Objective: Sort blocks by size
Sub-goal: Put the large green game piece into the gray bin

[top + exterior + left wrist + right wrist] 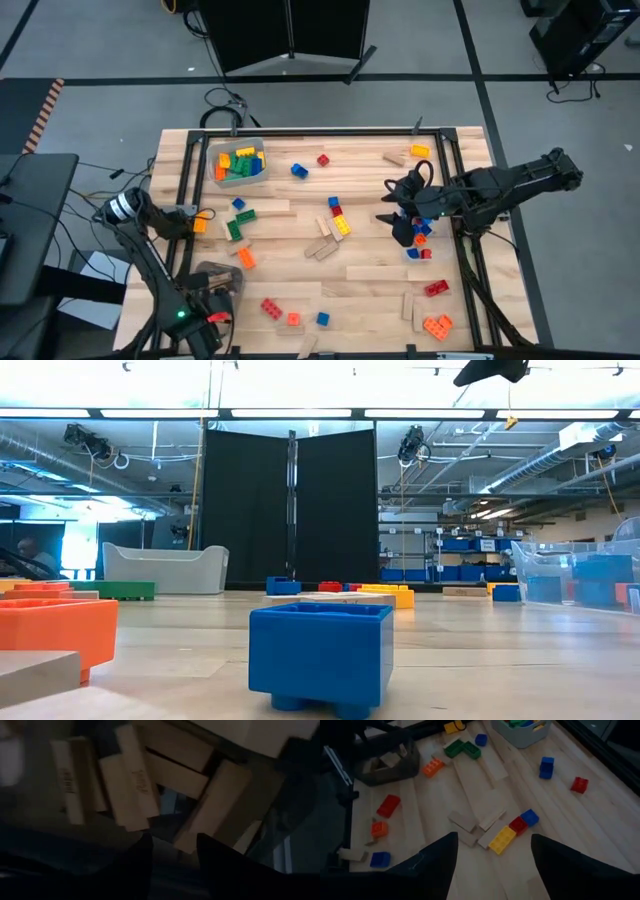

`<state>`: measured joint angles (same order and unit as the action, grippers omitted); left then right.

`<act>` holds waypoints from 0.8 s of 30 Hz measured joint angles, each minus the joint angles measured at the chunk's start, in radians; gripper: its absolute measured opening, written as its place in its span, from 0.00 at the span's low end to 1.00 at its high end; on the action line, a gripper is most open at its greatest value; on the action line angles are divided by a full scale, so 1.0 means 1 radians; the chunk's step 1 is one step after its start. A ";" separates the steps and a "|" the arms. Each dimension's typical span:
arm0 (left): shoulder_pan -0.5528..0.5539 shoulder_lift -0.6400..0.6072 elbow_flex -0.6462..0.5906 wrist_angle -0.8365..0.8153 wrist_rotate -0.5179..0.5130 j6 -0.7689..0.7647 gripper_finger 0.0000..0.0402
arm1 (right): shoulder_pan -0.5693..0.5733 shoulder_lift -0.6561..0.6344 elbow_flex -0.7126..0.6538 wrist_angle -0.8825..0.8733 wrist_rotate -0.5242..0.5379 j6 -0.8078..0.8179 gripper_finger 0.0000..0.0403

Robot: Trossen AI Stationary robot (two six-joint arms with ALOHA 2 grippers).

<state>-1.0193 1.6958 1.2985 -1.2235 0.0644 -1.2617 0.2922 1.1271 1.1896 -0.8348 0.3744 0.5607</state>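
Observation:
Studded bricks and tan wooden pieces lie scattered on the wooden table [370, 300]: a yellow, red and blue row [512, 831], a green brick [240, 222], red bricks [270, 307]. Several wooden pieces [130, 785] lie in a dark grey bin [218, 280] at the near left. My left gripper [174, 862] hangs over that bin, pointing down, open with nothing between its fingers. My right gripper [492, 865] hovers above the table's right half [398, 215], slanting down, open and holding nothing. A blue brick [320, 650] stands close to the low camera.
A grey bin [238, 163] with yellow, green, blue and orange bricks stands at the far left. Black rails [470, 230] run along the table's sides. Orange bricks [437, 325] and a red one [436, 288] lie near the front right corner.

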 joint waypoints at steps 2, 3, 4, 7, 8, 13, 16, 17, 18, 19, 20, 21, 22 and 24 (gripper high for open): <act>0.014 0.000 0.025 -0.047 -0.018 -0.007 0.40 | 0.005 0.000 0.000 0.000 0.000 0.014 0.65; 0.024 -0.001 0.039 -0.072 -0.029 -0.019 0.40 | 0.008 0.000 0.000 0.000 0.000 0.021 0.65; 0.033 -0.001 0.051 -0.100 -0.047 -0.031 0.40 | 0.010 0.000 0.000 -0.001 0.000 0.025 0.65; 0.064 -0.001 0.091 -0.165 -0.130 -0.056 0.40 | 0.019 0.000 0.000 -0.029 0.003 0.040 0.63; 0.075 -0.001 0.107 -0.175 -0.156 -0.057 0.40 | 0.022 0.000 0.000 -0.043 0.007 0.048 0.62; 0.147 -0.002 0.157 -0.168 -0.258 -0.056 0.40 | 0.039 0.000 0.000 -0.131 0.027 0.103 0.59; 0.198 -0.002 0.175 -0.108 -0.302 -0.056 0.40 | 0.052 0.000 0.000 -0.158 0.044 0.131 0.58; 0.216 -0.002 0.181 -0.072 -0.305 -0.054 0.40 | 0.057 0.000 0.000 -0.164 0.056 0.140 0.58; 0.235 -0.002 0.182 -0.031 -0.305 -0.049 0.40 | 0.061 0.000 0.000 -0.167 0.067 0.144 0.58; 0.255 -0.002 0.182 0.002 -0.307 -0.038 0.40 | 0.064 0.000 0.000 -0.167 0.077 0.147 0.58; 0.275 -0.002 0.182 0.030 -0.307 -0.027 0.40 | 0.067 0.000 0.000 -0.167 0.079 0.147 0.58; 0.295 -0.002 0.182 0.061 -0.308 -0.027 0.40 | 0.069 0.000 0.000 -0.167 0.079 0.147 0.58; 0.318 -0.002 0.182 0.093 -0.310 -0.031 0.40 | 0.069 0.000 0.000 -0.166 0.079 0.147 0.58; 0.363 -0.002 0.182 0.137 -0.311 -0.033 0.40 | 0.069 0.000 0.000 -0.165 0.080 0.147 0.58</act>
<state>-0.6560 1.6939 1.4807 -1.0866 -0.2467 -1.2946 0.3609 1.1267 1.1896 -0.9995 0.4547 0.7078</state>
